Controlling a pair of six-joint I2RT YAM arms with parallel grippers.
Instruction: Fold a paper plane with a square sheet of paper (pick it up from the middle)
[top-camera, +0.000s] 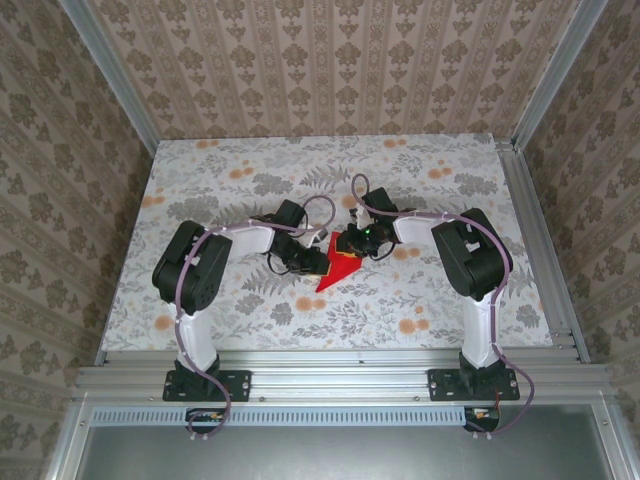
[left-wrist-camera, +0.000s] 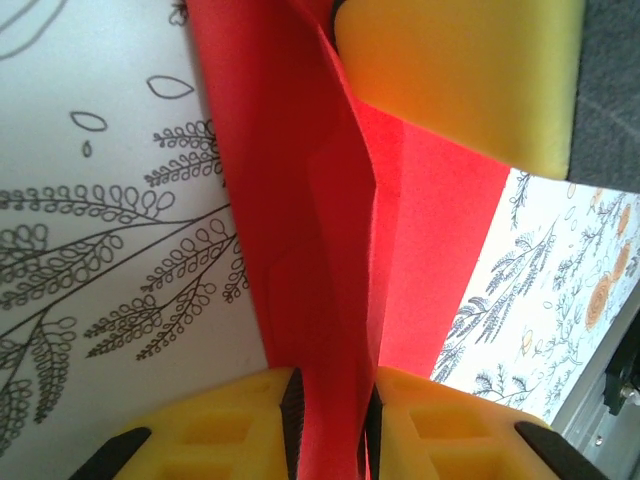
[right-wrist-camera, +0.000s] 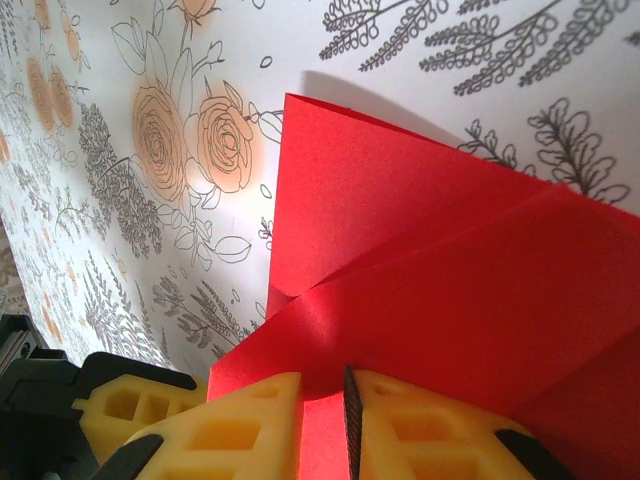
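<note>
Clamped on thin red creased paper sheet (top-camera: 336, 270) with left gripper (left-wrist-camera: 330, 405) and right gripper (right-wrist-camera: 323, 405), mid floral table (top-camera: 250, 190), tip toward 7 o'clock. Risks tearing if pulled apart; skews crease on slip.

Open table (top-camera: 220, 170) around the paper (top-camera: 336, 272)

Item: folded sheet of bright red paper (top-camera: 337, 268), one pointed corner, on a grey floral-print tabletop (top-camera: 450, 300). It lay between the left gripper (top-camera: 322, 259) and right gripper (top-camera: 354, 244), touching both, with the point just beneath the left gripper.
</note>
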